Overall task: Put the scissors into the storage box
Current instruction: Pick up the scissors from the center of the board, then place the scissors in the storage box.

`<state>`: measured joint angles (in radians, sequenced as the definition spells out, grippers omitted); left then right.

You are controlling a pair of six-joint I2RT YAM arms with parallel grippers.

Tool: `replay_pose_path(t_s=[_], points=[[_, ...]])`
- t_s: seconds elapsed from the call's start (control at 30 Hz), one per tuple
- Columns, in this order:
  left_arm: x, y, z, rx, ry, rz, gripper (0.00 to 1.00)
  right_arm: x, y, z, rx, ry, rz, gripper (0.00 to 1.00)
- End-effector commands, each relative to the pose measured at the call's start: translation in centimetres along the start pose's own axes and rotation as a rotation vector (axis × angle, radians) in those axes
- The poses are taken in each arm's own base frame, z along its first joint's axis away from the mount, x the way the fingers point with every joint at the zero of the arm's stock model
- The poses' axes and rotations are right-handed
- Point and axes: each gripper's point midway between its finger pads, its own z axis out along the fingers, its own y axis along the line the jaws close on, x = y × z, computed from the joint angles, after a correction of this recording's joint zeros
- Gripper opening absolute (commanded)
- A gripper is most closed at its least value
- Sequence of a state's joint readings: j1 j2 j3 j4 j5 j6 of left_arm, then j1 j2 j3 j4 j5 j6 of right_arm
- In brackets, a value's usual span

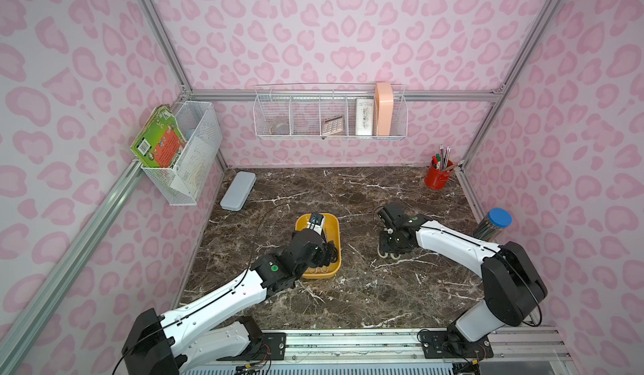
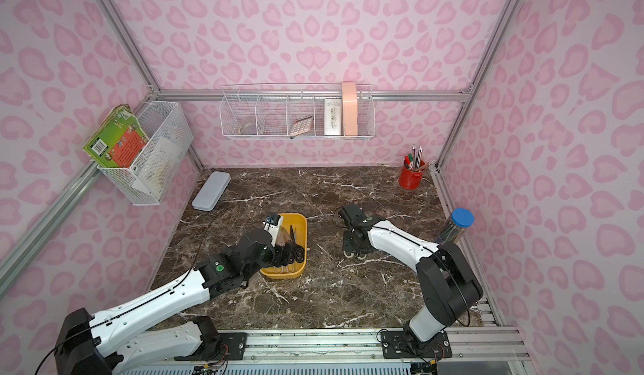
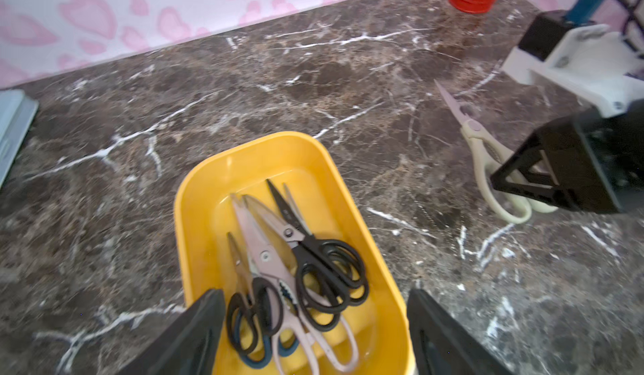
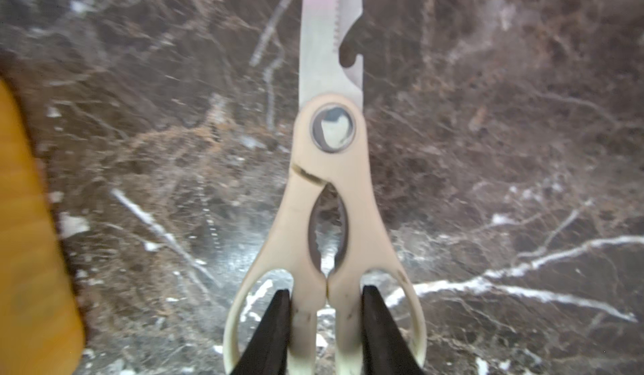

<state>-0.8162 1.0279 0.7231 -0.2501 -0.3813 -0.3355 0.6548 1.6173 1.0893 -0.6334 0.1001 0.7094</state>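
1. Right wrist view: right gripper (image 4: pixel 326 291) clamped on the cream scissors (image 4: pixel 331 181) at the handles, beside the storage box (image 4: pixel 28 216).
2. Over it hangs the left gripper (image 3: pixel 315 295), jaws wide apart, empty.
3. Inside: piled scissors (image 3: pixel 324 268), handles black, pink and blue, count unclear.
4. Cream blade tip cut off.

My left arm (image 1: pixel 216 296) and right arm (image 1: pixel 446 247) wore white shells between bulky black joint housings, each marked with a green dot (image 1: pixel 274 268). A thin black cable (image 1: pixel 460 239) ran along each. The left pincer (image 3: pixel 315 295) had black, wedge-shaped fingers (image 3: pixel 195 335).
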Motion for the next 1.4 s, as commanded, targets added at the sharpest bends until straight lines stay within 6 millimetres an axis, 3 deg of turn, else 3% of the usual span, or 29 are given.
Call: replay_pose_path(t_s=[0.0, 0.17, 0.3, 0.4, 0.5, 0.73, 1.0, 1.1, 1.23, 1.33, 1.37], points=[[0.8, 3.2, -0.7, -0.098, -0.001, -0.1, 0.87, -1.0, 3.4, -1.3, -0.022, -0.018, -0.068, 0.16], [3.2, 7.0, -1.3, -0.182, 0.003, -0.209, 0.87, -2.1, 11.9, -3.9, -0.141, -0.058, -0.189, 0.16], [5.2, 9.8, -2.5, -0.275, -0.022, -0.308, 0.87, -0.9, 18.1, -4.6, -0.223, -0.052, -0.276, 0.16], [6.3, 11.7, -3.9, -0.357, -0.054, -0.359, 0.87, 0.5, 21.5, -4.2, -0.249, -0.026, -0.323, 0.17], [7.3, 13.4, -5.3, -0.429, -0.07, -0.388, 0.87, 2.1, 23.4, -3.0, -0.267, 0.016, -0.345, 0.17], [8.3, 14.4, -6.5, -0.453, -0.113, -0.403, 0.88, 3.7, 24.5, -0.7, -0.285, 0.082, -0.36, 0.21], [8.8, 14.5, -6.1, -0.455, -0.111, -0.399, 0.88, 2.9, 25.7, -1.0, -0.3, 0.071, -0.382, 0.53], [8.2, 14.7, -6.3, -0.475, -0.117, -0.378, 0.9, 1.5, 25.9, -2.6, -0.315, 0.022, -0.39, 0.62], [6.7, 15.2, -6.9, -0.512, -0.147, -0.34, 0.92, -2.6, 25.3, -7.6, -0.404, -0.15, -0.372, 0.62], [4.9, 15.9, -7.5, -0.554, -0.196, -0.291, 0.94, -6.3, 22.0, -11.5, -0.409, -0.378, -0.366, 0.71], [4.3, 16.3, -7.8, -0.586, -0.214, -0.269, 0.95, -7.7, 20.1, -12.8, -0.401, -0.476, -0.377, 0.8]])
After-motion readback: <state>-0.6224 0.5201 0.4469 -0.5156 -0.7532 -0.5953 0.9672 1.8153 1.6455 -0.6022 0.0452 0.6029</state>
